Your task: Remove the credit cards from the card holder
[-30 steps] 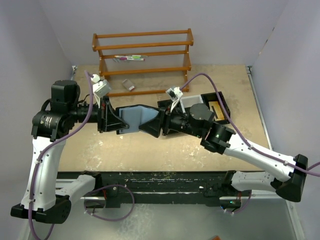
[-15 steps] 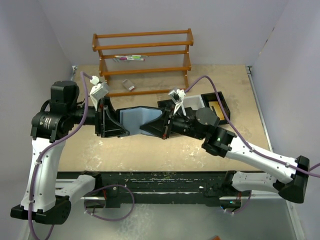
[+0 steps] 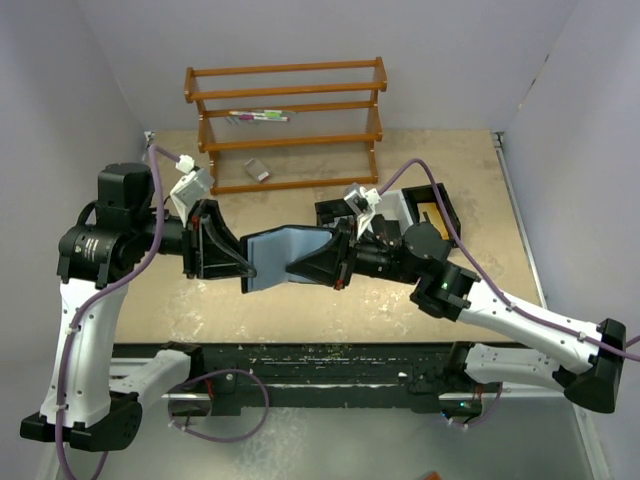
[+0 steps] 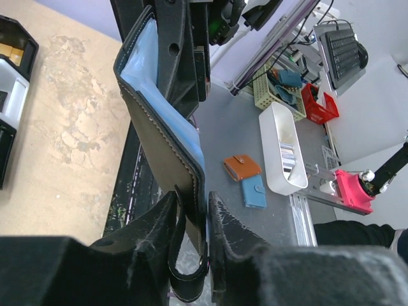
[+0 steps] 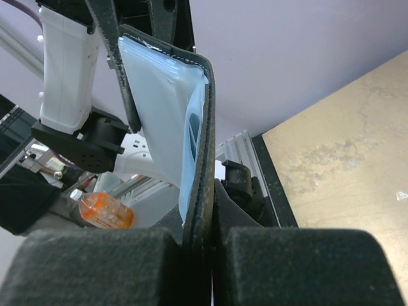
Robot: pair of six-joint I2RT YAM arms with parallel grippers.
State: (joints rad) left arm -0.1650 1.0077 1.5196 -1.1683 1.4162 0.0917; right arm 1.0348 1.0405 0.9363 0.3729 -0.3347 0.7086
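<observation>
The card holder (image 3: 285, 255) hangs open in the air between both arms, black outside with its blue-grey lining facing up. My left gripper (image 3: 245, 268) is closing on its left flap; the left wrist view shows the card holder's (image 4: 159, 127) flap and strap pinched in that gripper (image 4: 194, 204). My right gripper (image 3: 318, 262) is shut on the right flap; in the right wrist view this gripper (image 5: 210, 191) clamps the card holder's (image 5: 166, 108) black edge. An orange-tan credit card (image 3: 431, 216) lies in the tray's right compartment. No card shows in the slots.
A black-and-white three-compartment tray (image 3: 400, 205) sits behind the right arm. A wooden rack (image 3: 285, 120) stands at the back with pens (image 3: 258, 117) on a shelf and a small grey-white block (image 3: 257, 171) under it. The black rail (image 3: 320, 360) runs along the near edge.
The right gripper has closed on the right flap. Both arms have carried the open card holder toward the near edge, and the left gripper has loosened and is tightening again on its flap.
</observation>
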